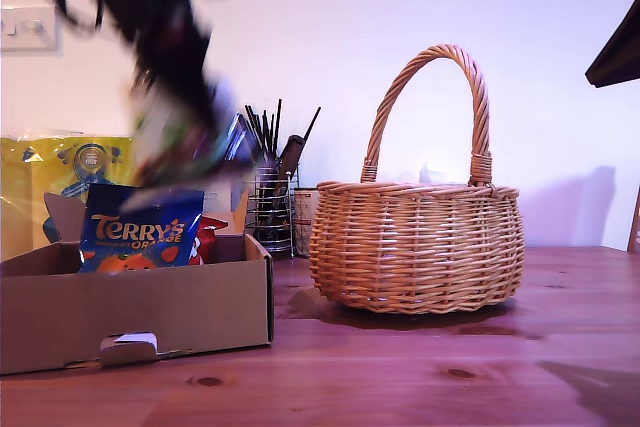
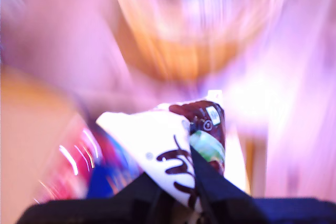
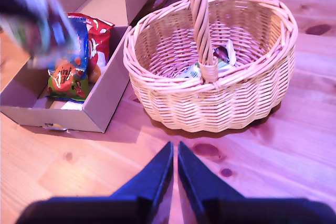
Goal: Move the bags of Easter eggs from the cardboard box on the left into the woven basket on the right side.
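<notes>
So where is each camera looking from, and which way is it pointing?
Exterior view: low at table height, side-on to the box and basket; a blurred arm lifts a bag.
First wrist view: on my first tool, looking past its white bag.
Second wrist view: above the table, looking down past my second tool.
Shared: exterior and second wrist views both show box and basket.

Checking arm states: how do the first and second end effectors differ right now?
My first end effector is clamped on a white script-lettered bag; my second end effector holds nothing, its jaws nearly together. The first is motion-blurred above the cardboard box; the second hangs sharp over bare table near the woven basket. Both are dark.
</notes>
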Controlling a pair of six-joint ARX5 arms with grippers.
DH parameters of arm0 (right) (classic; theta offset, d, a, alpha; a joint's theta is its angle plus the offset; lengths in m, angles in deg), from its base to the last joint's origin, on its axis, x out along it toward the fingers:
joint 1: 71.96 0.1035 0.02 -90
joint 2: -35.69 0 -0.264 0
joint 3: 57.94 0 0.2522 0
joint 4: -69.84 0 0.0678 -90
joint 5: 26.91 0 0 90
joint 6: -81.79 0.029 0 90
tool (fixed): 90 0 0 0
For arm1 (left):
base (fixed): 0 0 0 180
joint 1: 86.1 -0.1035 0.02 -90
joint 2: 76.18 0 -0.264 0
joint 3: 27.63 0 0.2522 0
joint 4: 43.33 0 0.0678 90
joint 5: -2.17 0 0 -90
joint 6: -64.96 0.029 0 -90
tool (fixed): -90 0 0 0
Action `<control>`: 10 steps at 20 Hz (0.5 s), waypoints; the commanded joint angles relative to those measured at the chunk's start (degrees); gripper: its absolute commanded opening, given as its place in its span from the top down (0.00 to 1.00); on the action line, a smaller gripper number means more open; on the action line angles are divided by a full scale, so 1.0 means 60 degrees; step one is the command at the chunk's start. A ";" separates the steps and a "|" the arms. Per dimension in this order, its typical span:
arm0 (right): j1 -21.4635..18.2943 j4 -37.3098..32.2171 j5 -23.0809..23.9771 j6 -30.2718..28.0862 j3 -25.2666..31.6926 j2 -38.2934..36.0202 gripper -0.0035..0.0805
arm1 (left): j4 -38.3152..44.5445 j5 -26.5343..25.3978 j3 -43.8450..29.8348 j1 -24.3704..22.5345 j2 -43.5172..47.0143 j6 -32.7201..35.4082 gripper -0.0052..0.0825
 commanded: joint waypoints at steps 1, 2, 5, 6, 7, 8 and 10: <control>0.0044 -0.0171 -0.0062 0.0004 -0.0113 0.0004 0.97 | 0.0514 0.0594 -0.0029 0.0142 -0.0142 -0.0543 0.97; 0.0044 -0.0208 -0.0062 0.0004 -0.0113 0.0004 0.97 | 0.0841 0.0739 -0.0029 0.0197 -0.0168 -0.0750 0.97; 0.0044 -0.0208 -0.0062 0.0007 -0.0113 0.0004 0.97 | 0.2605 0.0823 -0.0029 0.0576 -0.0645 -0.1286 0.97; 0.0044 -0.0208 -0.0062 0.0007 -0.0113 0.0004 0.97 | 0.3308 0.0834 -0.0029 0.0685 -0.0823 -0.1432 0.97; 0.0044 -0.0204 -0.0066 0.0011 -0.0113 0.0004 0.97 | 0.4051 0.0874 -0.0029 0.0805 -0.1053 -0.1501 0.97; 0.0044 -0.0204 -0.0066 0.0011 -0.0113 0.0004 0.97 | 0.4736 0.0922 -0.0029 0.0922 -0.1257 -0.1785 0.97; 0.0044 -0.0208 -0.0066 0.0011 -0.0113 0.0004 0.97 | 0.5661 0.0933 -0.0025 0.1078 -0.1730 -0.2157 0.97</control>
